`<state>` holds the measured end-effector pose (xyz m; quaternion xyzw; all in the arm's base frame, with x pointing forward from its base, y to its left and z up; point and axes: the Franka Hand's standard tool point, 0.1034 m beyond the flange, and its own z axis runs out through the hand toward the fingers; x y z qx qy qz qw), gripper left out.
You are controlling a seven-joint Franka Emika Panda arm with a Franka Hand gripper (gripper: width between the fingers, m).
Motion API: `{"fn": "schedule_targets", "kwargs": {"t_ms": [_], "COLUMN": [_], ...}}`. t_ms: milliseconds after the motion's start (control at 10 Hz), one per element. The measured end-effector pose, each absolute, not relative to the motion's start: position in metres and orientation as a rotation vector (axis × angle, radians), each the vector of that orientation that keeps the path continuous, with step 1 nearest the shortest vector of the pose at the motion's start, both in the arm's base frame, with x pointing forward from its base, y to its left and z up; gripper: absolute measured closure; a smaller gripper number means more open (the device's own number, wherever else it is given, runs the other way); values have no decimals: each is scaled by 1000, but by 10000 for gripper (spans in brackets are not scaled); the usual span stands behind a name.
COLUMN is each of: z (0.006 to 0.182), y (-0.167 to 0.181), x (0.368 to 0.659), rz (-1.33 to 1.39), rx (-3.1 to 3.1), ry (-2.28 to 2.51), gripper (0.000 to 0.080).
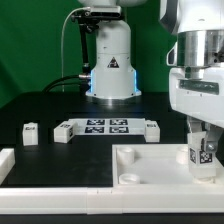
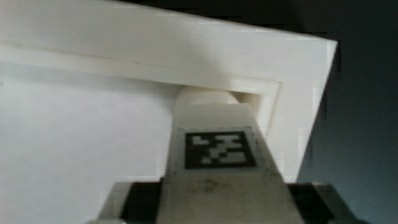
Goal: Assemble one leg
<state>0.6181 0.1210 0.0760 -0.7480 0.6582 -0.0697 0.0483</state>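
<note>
My gripper [image 1: 201, 140] is shut on the leg [image 1: 202, 152], a small white post with a black-and-white marker, at the exterior view's right. It holds the leg upright over the near right corner of the large white square tabletop piece [image 1: 150, 165]. In the wrist view the leg [image 2: 219, 150] runs out from between my fingers [image 2: 139, 205], and its tip sits at the corner recess [image 2: 226, 98] of the tabletop [image 2: 89, 130]. I cannot tell whether the tip is seated in the hole.
The marker board [image 1: 106, 128] lies on the dark table at mid-distance. Another small white leg [image 1: 30, 132] lies at the exterior view's left. A white block [image 1: 5, 165] lies at the left edge. The robot base [image 1: 111, 65] is at the back.
</note>
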Motion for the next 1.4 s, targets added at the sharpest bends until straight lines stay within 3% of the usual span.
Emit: {"fn": "schedule_targets", "kwargs": {"t_ms": [100,200,300,500,1400], "z": [76,76,76,76,76], "y": [121,121,122,122,123], "x": [618,618,618,619,624], "rz": [-208,-198,-200,-227,-341], "rx": [-2248,-2195,-2223,-2335,-3102], "ry": [2038,2086,2058,1922,259], "gripper": [509,433,433,180,151]}}
